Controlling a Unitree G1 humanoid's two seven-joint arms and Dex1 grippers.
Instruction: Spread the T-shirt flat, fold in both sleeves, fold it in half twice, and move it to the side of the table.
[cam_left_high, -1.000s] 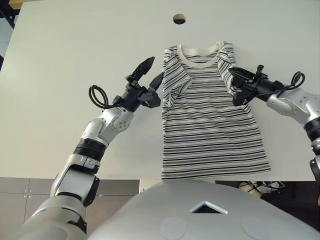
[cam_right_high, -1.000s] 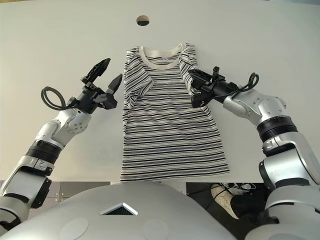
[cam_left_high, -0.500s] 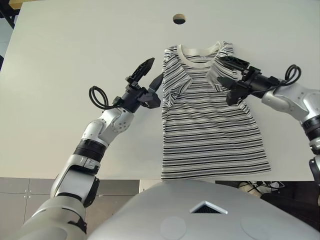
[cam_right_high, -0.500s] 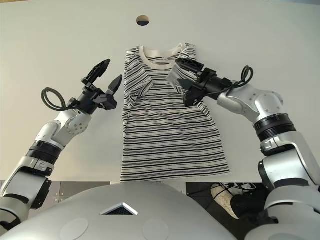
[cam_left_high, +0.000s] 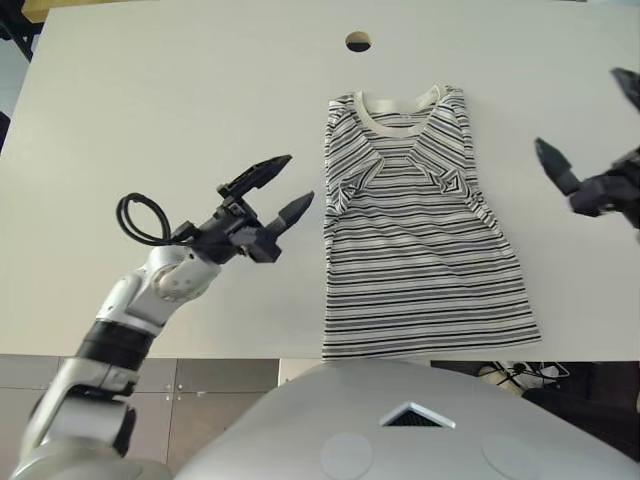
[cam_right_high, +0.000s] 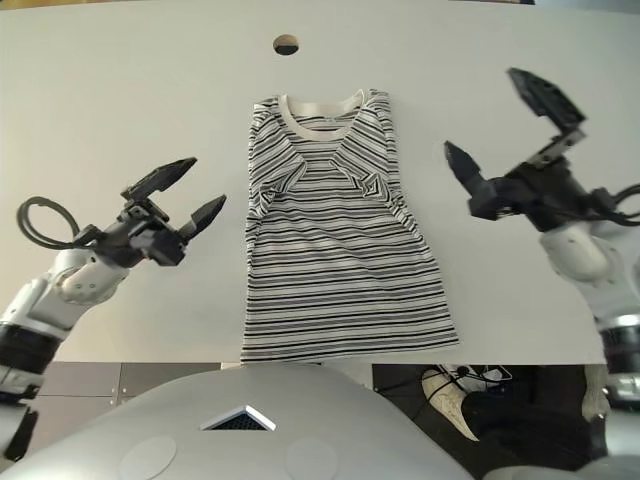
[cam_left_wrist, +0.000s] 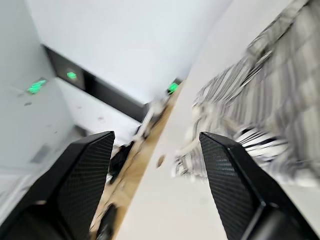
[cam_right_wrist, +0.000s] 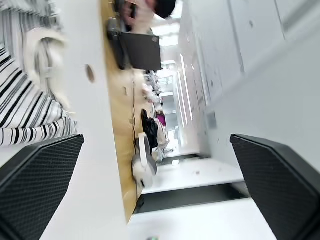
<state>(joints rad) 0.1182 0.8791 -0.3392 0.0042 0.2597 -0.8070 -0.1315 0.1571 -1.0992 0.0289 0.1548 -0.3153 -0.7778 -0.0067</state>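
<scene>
Left gripper (cam_left_high: 298, 178) hangs over bare table (cam_left_high: 150, 100) near the T-shirt (cam_left_high: 420, 250) in the left eye view, fingers partly open and empty, while the right gripper (cam_left_high: 578, 110) stands well out past the opposite edge, wide open and empty. The shirt lies flat with its collar (cam_left_high: 400, 108) away from the robot and both sleeves (cam_left_high: 358, 178) turned in over the chest, so the half folds look to be next. Its hem (cam_left_high: 430, 342) runs right along the near table edge, and a careless tug there could pull cloth over the side. In the right eye view the turned-in sleeves sit as loose, slightly raised flaps, and lifting the shirt quickly would likely let them flop back out. The body also widens toward the hem on the right side only, so corners that are not matched would probably give a skewed fold. In the left wrist view the two fingers (cam_left_wrist: 75, 185) stand partly apart with striped cloth off to the right. That picture is smeared and the height above the table cannot be judged, so a fingertip could jab the tabletop or pinch only one layer. In the right wrist view the fingers (cam_right_wrist: 40, 170) are wide apart, with the collar and a striped shoulder off to one side. From that offset the right arm has farther to come than the left, and an uneven pickup would drag the shirt crooked.
</scene>
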